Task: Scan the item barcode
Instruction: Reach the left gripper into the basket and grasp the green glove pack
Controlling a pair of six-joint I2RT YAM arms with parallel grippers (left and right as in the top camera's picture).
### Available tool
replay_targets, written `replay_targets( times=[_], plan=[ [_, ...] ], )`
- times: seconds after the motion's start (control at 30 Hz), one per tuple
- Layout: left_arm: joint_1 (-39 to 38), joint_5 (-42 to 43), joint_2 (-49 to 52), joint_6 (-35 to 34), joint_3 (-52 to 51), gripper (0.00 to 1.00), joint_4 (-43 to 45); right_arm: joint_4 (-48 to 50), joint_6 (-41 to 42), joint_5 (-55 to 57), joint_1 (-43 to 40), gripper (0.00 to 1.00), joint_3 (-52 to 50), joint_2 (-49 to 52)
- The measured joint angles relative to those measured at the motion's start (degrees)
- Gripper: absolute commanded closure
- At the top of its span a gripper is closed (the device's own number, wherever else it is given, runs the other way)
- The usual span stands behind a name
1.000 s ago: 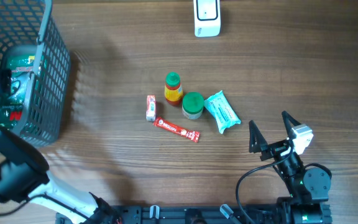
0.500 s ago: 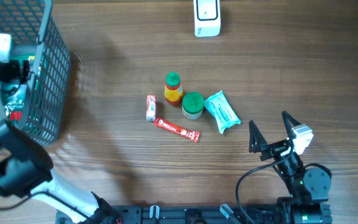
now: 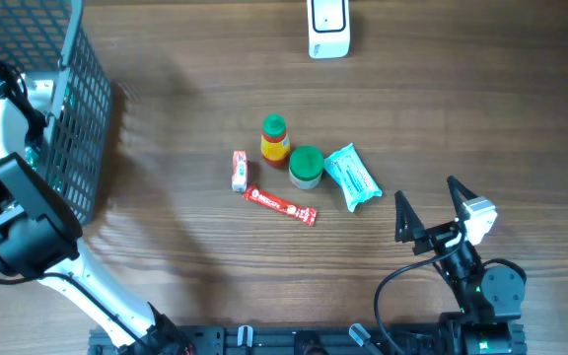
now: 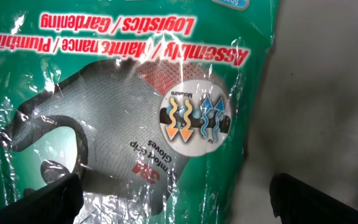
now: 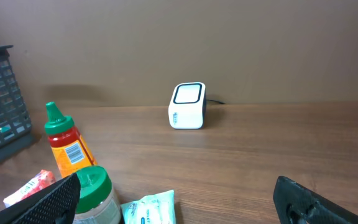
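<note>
Left fingers (image 4: 51,198): released above green plastic glove packet (image 4: 135,93) in grey mesh basket (image 3: 77,128).
Right fingers (image 3: 402,219): released, idle.
Progress: nothing held; scan at white box scanner (image 3: 328,28) pending.

At the left edge of the overhead view, the left arm (image 3: 13,222) is built of black blocks and smooth white tubes. At the lower right, the right arm (image 3: 489,286) is made of black parts, with a white block (image 3: 479,212) beside two thin, pointed black fingers (image 3: 403,215). A black cable (image 3: 381,288) is looped next to it.
</note>
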Motion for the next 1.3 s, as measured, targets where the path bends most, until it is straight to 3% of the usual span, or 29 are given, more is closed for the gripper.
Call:
replay_targets(
  times=[0.3, 0.33, 0.4, 0.47, 0.7, 0.97, 1.3],
  plan=[
    [2.03, 2.84, 1.64, -1.11, 2.21, 0.02, -5.92, 0.00, 0.00, 0.02, 0.00, 0.00, 0.00, 0.00],
    [2.27, 3.06, 1.68, -1.09, 2.25, 0.11, -6.32, 0.00, 0.00, 0.00, 0.00, 0.00, 0.00, 0.00],
    [2.71, 2.84, 1.68, -0.92, 2.27, 0.50, -7.26, 0.00, 0.00, 0.02, 0.00, 0.00, 0.00, 0.00],
    [2.93, 1.66, 1.68, -1.25, 2.08, 0.96, -7.15, 0.00, 0.00, 0.02, 0.00, 0.00, 0.00, 0.00],
    [2.91, -1.18, 1.14, -3.65, 0.76, 0.96, -5.77, -0.02, 0.00, 0.00, 0.00, 0.00, 0.00, 0.00],
    [3.17, -2.40, -1.36, -14.64, 2.86, 0.96, -9.18, 0.00, 0.00, 0.02, 0.00, 0.00, 0.00, 0.00],
    [3.34, -3.54, -29.55, -23.39, 5.66, 0.96, -6.32, 0.00, 0.00, 0.02, 0.00, 0.00, 0.00, 0.00]
  ],
)
